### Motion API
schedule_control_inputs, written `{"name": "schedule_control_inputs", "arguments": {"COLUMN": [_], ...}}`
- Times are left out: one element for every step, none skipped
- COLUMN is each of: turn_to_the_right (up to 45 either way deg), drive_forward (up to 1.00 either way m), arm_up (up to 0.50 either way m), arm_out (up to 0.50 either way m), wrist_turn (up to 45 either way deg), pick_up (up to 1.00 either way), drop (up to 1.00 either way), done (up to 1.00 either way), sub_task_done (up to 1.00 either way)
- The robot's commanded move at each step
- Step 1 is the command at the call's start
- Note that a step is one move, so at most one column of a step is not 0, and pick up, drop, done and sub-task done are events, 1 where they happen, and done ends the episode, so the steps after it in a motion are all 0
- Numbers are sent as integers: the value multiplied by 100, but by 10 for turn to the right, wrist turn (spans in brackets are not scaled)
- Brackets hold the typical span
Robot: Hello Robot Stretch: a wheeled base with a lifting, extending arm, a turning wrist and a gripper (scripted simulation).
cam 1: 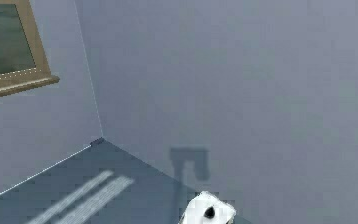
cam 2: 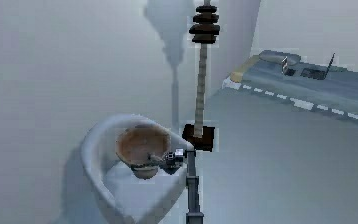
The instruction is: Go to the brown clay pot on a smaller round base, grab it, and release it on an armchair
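Round, matte brown clay pot [cam 2: 139, 146] is in the scoop of the smooth, pale, curvy armchair [cam 2: 105, 180]. My arm [cam 2: 193, 195] reaches straight out, gripper [cam 2: 159, 160] right at the pot. Can't tell if it's holding anything.

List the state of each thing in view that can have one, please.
brown pot, upright, at the armchair's seat; resting or held cannot be told.
armchair, upright, pot at its seat.
end effector, at the pot; cannot tell whether it holds anything.
tall pole stand, upright on floor.
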Motion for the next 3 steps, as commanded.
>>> {"name": "schedule_control_inputs", "arguments": {"turn_to_the_right": [0, 0, 0], "drive_forward": [0, 0, 0], "arm_up": [10, 0, 0], "arm_out": [0, -8, 0], "wrist_turn": [0, 0, 0], "pick_up": [0, 0, 0], "drop": [0, 0, 0], "done": [0, 0, 100], "sub_task_done": [0, 0, 0]}}
